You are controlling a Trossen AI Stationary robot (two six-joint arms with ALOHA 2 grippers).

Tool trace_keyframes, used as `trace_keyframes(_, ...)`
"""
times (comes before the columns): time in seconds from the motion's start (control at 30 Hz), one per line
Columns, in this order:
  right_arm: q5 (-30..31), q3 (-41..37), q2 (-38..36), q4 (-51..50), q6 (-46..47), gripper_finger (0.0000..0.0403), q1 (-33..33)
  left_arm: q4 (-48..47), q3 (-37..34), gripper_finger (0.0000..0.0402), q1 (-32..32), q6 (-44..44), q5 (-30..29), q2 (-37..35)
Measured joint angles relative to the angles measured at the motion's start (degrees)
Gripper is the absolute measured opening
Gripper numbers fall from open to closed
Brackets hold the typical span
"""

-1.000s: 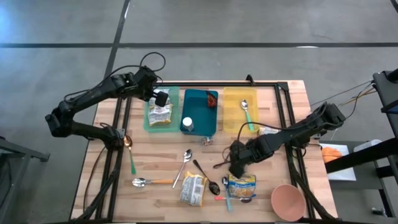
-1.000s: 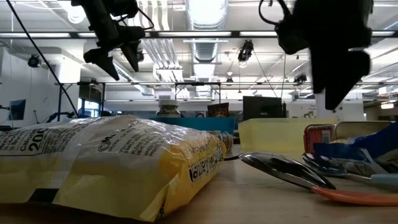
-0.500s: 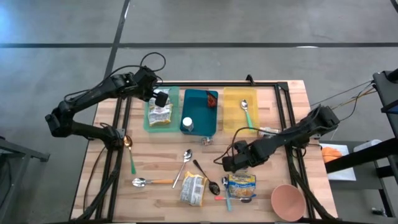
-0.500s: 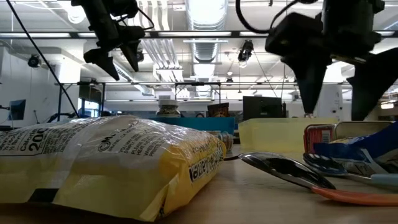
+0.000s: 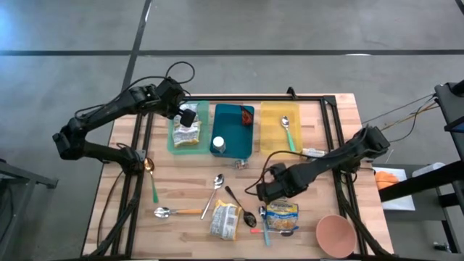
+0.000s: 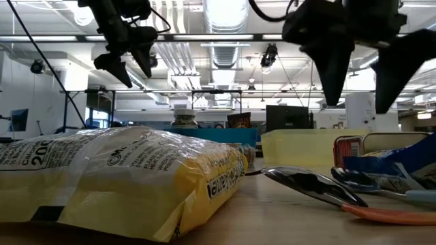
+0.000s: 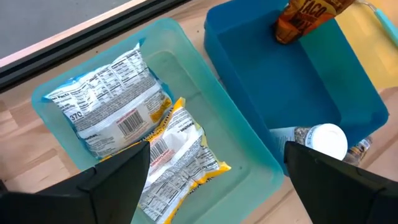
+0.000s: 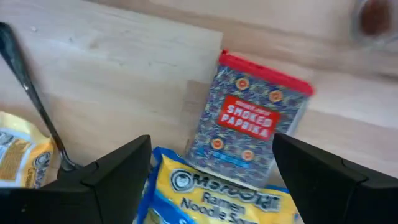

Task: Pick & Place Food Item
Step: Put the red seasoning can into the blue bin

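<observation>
Your right gripper, fingers spread and empty, hangs just above the red-lidded smoked paprika tin. The tin's short side runs across the gap between the fingers. Your left gripper, also spread, waits far off over the pale green bin.

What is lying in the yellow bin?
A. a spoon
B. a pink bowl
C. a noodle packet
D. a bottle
A: in the high view the yellow bin holds only a spoon with a light green handle, while the pink bowl sits on the table's near right corner.
</observation>
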Motion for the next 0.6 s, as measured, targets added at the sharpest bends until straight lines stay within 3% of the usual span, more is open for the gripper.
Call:
trace_keyframes(0.13,1.9,2.9,0.0,-6.5,-2.4,0.0334,0.0,0.0,0.0,0.0373,0.0,0.0,0.0,0.0)
trace_keyframes(0.4,10.4,5.4,-0.2,-8.7,1.4,0.0334,0.6,0.0,0.0,0.0373,0.0,0.3,0.0,0.0)
trace_keyframes(0.6,5.7,3.9,-0.2,-8.9,9.3,0.0334,0.2,0.0,0.0,0.0373,0.0,1.6,0.0,0.0)
